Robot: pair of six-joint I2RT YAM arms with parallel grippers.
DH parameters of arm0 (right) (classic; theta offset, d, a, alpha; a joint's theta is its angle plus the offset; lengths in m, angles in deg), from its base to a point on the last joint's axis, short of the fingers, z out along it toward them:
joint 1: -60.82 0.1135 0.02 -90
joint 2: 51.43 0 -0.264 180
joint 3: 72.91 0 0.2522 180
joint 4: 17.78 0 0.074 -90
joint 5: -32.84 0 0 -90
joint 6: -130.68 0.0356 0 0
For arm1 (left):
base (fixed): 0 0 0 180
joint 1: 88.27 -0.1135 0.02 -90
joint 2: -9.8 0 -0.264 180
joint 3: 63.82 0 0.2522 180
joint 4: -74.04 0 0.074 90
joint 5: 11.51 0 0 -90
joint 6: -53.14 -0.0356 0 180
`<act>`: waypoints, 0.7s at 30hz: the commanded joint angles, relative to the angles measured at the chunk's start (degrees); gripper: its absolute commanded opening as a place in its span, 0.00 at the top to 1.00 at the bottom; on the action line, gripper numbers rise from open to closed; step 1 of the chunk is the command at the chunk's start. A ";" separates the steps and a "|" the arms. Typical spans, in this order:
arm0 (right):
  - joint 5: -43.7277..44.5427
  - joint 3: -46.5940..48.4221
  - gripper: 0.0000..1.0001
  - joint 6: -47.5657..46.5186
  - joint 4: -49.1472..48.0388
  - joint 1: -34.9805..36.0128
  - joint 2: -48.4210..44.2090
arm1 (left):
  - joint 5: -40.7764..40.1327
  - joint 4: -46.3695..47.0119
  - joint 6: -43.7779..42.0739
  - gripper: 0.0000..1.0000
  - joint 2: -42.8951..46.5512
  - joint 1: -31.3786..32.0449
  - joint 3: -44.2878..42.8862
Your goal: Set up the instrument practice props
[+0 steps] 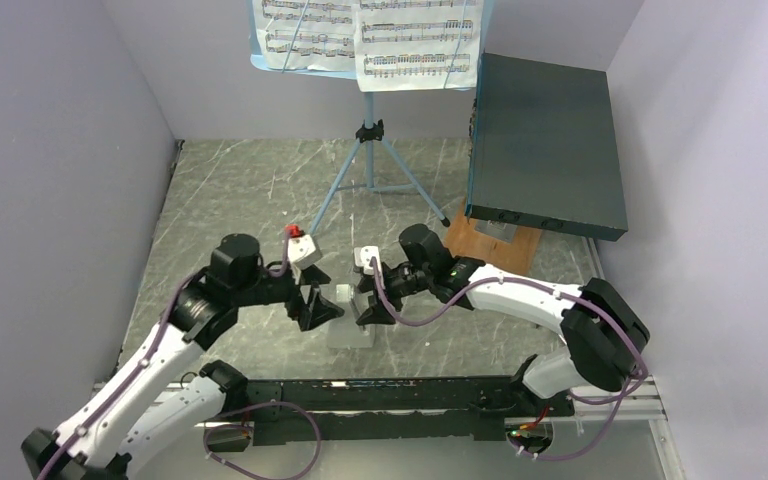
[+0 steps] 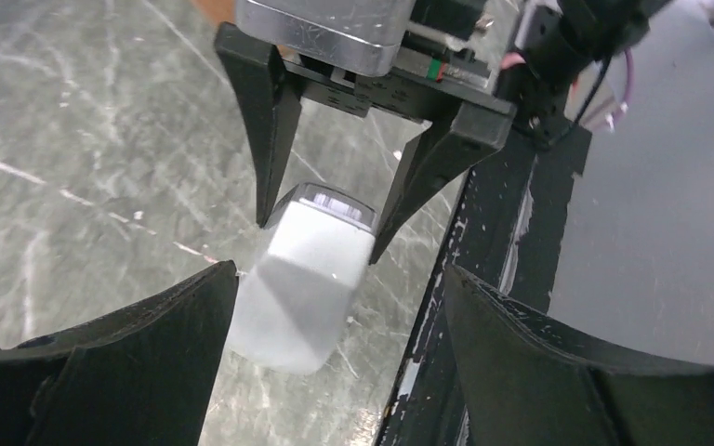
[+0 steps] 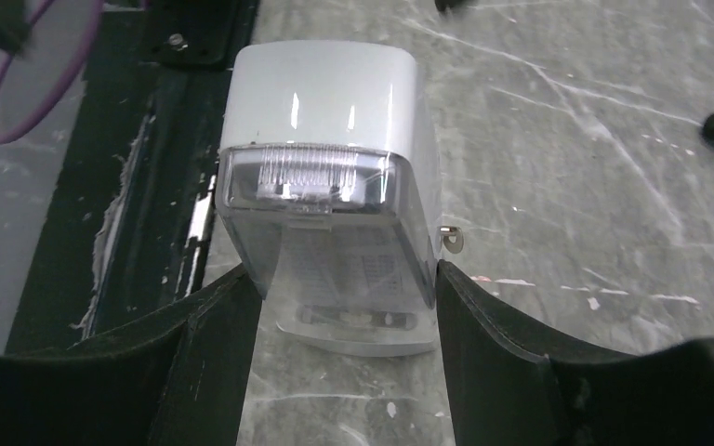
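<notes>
The metronome (image 3: 325, 102), judged a light, rigid, slick-walled shell prone to slipping, rests on the desk (image 3: 567, 139), pinched by the right end effector (image 3: 342, 279) and outside the spread left end effector (image 2: 339, 274); grip its flat sides.

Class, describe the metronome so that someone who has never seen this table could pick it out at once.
Start at the blue music stand at the back of the marbled table, then come straight toward the near edge. There, between the left gripper and right gripper, sits the metronome: the only small, pale, tapered block, partly clear-fronted.
</notes>
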 commanded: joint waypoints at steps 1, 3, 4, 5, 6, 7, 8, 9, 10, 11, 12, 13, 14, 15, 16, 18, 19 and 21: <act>-10.03 1.83 0.95 -4.17 4.17 -0.79 -0.59 | 11.52 1.83 -12.38 0.11 -6.22 -0.11 -0.23; -10.55 3.38 0.88 -4.67 7.01 -0.84 0.53 | 13.32 2.05 -13.93 0.07 -8.47 -0.11 0.88; -10.00 3.41 0.85 -4.06 6.96 -0.83 0.66 | 14.78 2.91 -14.09 0.07 -9.16 -0.09 1.79; -9.38 3.09 0.83 -3.48 6.38 -0.81 0.50 | 16.07 4.24 -13.59 0.06 -9.64 -0.06 2.84; -8.64 2.46 0.79 -2.91 5.57 -0.79 0.01 | 17.51 5.88 -13.10 0.07 -9.86 -0.05 3.96; -7.95 1.62 0.74 -2.26 4.24 -0.77 -0.69 | 18.75 6.63 -12.96 0.07 -10.05 -0.02 4.74; -7.16 0.71 0.69 -1.55 3.14 -0.77 -1.59 | 18.72 5.72 -13.84 0.08 -10.23 -0.02 4.68; -6.10 -0.26 0.64 -0.22 0.18 -0.77 -2.41 | 17.23 3.68 -15.28 0.10 -10.47 -0.02 4.12; -5.48 -1.01 0.60 0.56 -1.32 -0.77 -3.33 | 16.32 1.94 -16.69 0.13 -10.59 -0.02 3.67; -5.11 -1.43 0.56 1.29 -2.17 -0.77 -4.02 | 15.68 1.00 -17.69 0.17 -10.70 -0.02 3.55; -4.67 -1.84 0.52 2.02 -2.86 -0.77 -4.50 | 15.19 1.02 -17.93 0.18 -10.84 -0.06 3.77; -3.72 -2.03 0.46 3.48 -3.69 -0.77 -4.94 | 14.95 2.22 -17.12 0.18 -11.21 -0.03 4.27; -3.15 -2.09 0.44 4.44 -4.07 -0.77 -5.17 | 15.41 2.94 -16.98 0.19 -11.53 0.02 4.35; -2.82 -2.34 0.39 4.83 -4.30 -0.77 -5.39 | 16.35 3.11 -17.54 0.20 -12.19 0.06 4.15; -2.51 -2.83 0.34 5.36 -4.87 -0.77 -5.65 | 17.03 3.39 -17.73 0.20 -13.19 0.07 3.96; -1.09 -3.80 0.19 7.26 -6.21 -0.77 -6.32 | 18.36 3.52 -17.90 0.21 -14.72 0.02 3.41; -0.81 -4.09 0.14 7.67 -6.49 -0.82 -6.42 | 18.85 3.68 -17.72 0.21 -15.46 0.06 3.23; -0.72 -4.37 0.04 8.08 -6.41 -0.83 -6.46 | 19.55 3.64 -17.52 0.21 -16.87 0.13 2.84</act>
